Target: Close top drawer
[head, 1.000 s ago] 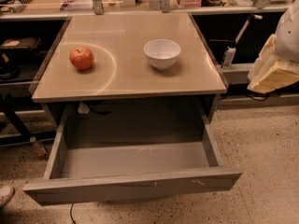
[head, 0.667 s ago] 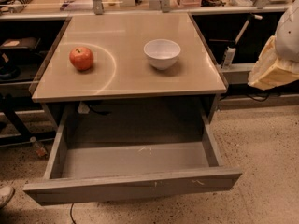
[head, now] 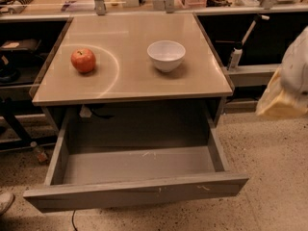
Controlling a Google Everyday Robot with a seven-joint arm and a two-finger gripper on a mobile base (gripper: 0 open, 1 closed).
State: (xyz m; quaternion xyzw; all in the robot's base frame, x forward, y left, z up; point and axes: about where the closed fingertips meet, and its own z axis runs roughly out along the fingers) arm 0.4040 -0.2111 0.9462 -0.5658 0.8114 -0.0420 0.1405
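Observation:
The top drawer [head: 134, 192] is pulled far out from under the tabletop; it is a broad shallow grey box with small pale scratches on its flat front. Its inside [head: 144, 165] holds nothing. My gripper [head: 287, 83] shows as a white and pale yellow shape at the right edge of the view, beside the table's right side and above the floor. It is apart from the drawer, up and to the right of the drawer's right front corner.
A red apple [head: 83, 60] and a white bowl [head: 166, 55] sit on the beige tabletop [head: 130, 81]. Dark shelves with clutter stand left and right of the table. A counter with items runs along the back. Speckled floor [head: 274, 177] lies to the right of the drawer.
My gripper has moved downward at the right edge of the view. The drawer, apple and bowl have not moved.

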